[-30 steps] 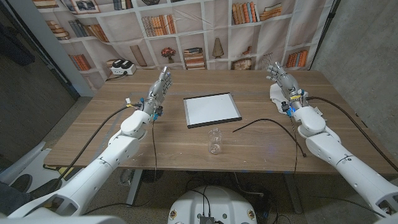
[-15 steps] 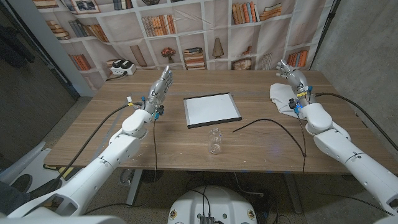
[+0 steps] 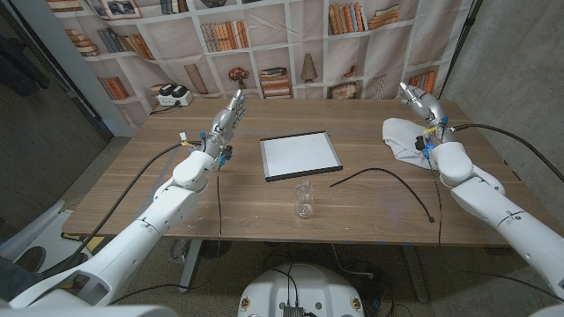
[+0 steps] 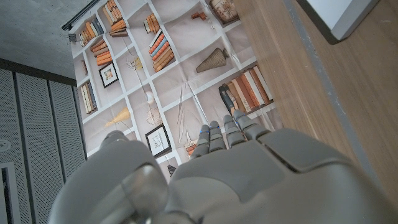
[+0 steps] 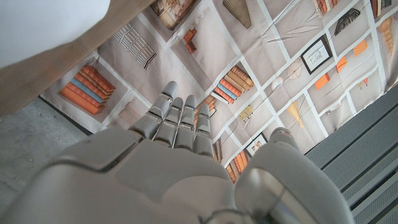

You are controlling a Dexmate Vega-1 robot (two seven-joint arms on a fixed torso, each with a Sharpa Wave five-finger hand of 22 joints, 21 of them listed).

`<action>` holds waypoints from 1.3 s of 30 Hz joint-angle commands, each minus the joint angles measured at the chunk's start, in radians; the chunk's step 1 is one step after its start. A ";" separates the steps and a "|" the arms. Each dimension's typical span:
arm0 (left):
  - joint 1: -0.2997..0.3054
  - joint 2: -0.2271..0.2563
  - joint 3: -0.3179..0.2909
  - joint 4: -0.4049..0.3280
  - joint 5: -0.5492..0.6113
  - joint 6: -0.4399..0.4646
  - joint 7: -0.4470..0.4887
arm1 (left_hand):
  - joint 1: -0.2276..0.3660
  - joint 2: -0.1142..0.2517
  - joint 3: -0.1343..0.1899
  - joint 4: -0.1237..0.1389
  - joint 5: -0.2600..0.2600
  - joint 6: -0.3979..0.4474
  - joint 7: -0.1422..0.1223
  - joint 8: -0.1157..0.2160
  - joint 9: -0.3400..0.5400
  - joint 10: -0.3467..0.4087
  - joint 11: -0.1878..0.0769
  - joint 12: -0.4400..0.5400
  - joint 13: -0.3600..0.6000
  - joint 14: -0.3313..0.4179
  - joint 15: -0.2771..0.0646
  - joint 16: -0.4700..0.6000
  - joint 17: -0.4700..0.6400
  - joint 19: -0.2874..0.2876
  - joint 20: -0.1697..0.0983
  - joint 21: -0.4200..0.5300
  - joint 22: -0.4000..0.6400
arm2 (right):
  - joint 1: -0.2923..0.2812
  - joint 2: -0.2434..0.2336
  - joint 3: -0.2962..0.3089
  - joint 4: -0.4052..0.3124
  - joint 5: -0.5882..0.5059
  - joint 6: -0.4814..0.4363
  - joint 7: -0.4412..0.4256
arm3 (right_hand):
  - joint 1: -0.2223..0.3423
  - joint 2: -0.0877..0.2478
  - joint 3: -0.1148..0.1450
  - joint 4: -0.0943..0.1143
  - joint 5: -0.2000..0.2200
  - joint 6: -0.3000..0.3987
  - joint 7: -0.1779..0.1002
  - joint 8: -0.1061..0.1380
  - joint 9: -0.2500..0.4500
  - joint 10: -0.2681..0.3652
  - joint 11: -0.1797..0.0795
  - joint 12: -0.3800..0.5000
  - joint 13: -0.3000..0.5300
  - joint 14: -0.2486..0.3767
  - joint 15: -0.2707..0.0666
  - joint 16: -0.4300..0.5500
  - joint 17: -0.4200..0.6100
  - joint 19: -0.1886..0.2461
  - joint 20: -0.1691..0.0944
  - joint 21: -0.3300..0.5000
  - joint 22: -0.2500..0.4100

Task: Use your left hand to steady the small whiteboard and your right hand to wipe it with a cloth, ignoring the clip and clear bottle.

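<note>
The small whiteboard [image 3: 300,155], white with a dark frame, lies flat at the table's middle; a corner of the whiteboard [image 4: 339,15] is in the left wrist view. My left hand [image 3: 229,114] is raised left of the board, apart from it, fingers stretched out and holding nothing. A white cloth [image 3: 404,139] lies crumpled at the far right of the table. My right hand [image 3: 421,103] hovers just beyond the cloth's far right edge, fingers extended and empty. In the right wrist view the cloth [image 5: 50,25] lies off to one side of my right hand [image 5: 177,146].
A clear bottle [image 3: 304,199] stands upright in front of the whiteboard. A black cable [image 3: 388,173] curves across the table from near the bottle toward the right front edge. A bookshelf backdrop stands behind the table [image 3: 176,189].
My right hand has moved rightward and farther back, off the cloth, which now lies uncovered. The left hand has barely shifted.
</note>
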 commanded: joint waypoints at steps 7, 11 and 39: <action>0.010 0.000 -0.005 -0.015 0.009 -0.004 0.015 | 0.015 0.004 0.001 -0.002 0.003 0.015 -0.003 0.006 0.006 0.011 0.003 0.005 0.005 -0.003 0.001 -0.006 0.005 -0.009 0.002 -0.004 0.002 | 0.013 -0.080 -0.047 -0.101 -0.216 -0.268 -0.095 | 0.013 0.002 0.001 -0.012 0.006 -0.024 -0.004 -0.012 0.004 -0.035 0.002 -0.020 0.005 -0.034 0.010 -0.012 0.004 -0.024 -0.020 -0.022 0.006; 0.013 0.001 -0.005 -0.021 0.010 -0.001 0.019 | 0.017 0.005 0.000 -0.003 0.003 0.015 -0.004 0.004 0.006 0.012 0.005 0.004 0.005 -0.002 0.002 -0.007 0.005 -0.008 0.001 -0.005 0.001 | 0.022 -0.091 -0.060 -0.112 -0.243 -0.322 -0.096 | 0.015 0.004 0.002 -0.014 0.007 -0.033 -0.003 -0.016 0.004 -0.051 0.008 -0.027 0.006 -0.052 0.014 -0.017 0.004 -0.038 -0.018 -0.034 0.006; 0.000 -0.002 0.015 -0.028 0.015 0.024 0.007 | 0.030 0.015 -0.003 -0.007 0.000 -0.001 -0.019 -0.010 0.006 0.009 -0.003 -0.006 0.005 -0.010 -0.004 -0.017 0.005 -0.033 -0.004 -0.019 0.001 | 0.071 -0.171 -0.149 -0.164 -0.304 -0.634 0.009 | 0.066 0.005 0.013 -0.058 0.014 -0.064 0.014 -0.032 0.005 -0.087 0.006 -0.036 0.005 -0.098 0.014 -0.018 -0.001 -0.092 -0.009 -0.100 0.007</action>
